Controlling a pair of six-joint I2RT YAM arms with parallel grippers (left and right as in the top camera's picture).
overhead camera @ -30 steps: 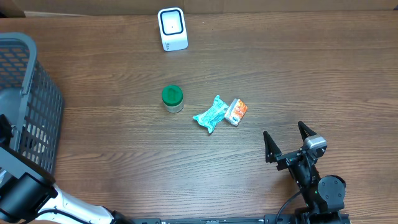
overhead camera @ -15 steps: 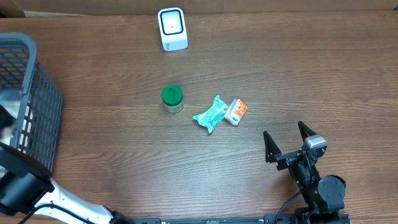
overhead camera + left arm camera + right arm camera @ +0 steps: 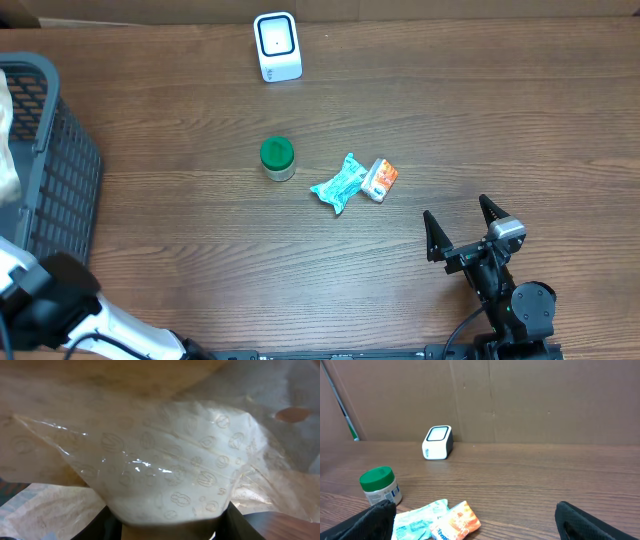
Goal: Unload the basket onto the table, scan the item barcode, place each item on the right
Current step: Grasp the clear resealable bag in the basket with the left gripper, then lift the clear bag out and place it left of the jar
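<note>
My left gripper point(image 3: 167, 529) is shut on a pale packet point(image 3: 175, 475) in crinkled clear wrap printed with small ring marks; it fills the left wrist view, with a dark finger on each side of it. From overhead only a cream sliver of the packet point(image 3: 6, 140) shows at the left edge, over the basket. No barcode shows on it. The white scanner point(image 3: 277, 45) stands at the table's far side, also seen in the right wrist view as the scanner point(image 3: 437, 442). My right gripper point(image 3: 462, 232) rests open near the front right with nothing in it.
A grey mesh basket point(image 3: 60, 190) fills the left side. Mid-table stand a green-lidded jar point(image 3: 277, 158), a teal packet point(image 3: 338, 184) and an orange packet point(image 3: 379, 180). A cardboard wall point(image 3: 520, 400) backs the table.
The left arm has shifted at the bottom left, and the pale packet now shows higher at the left edge over the basket. The right arm has not moved.
</note>
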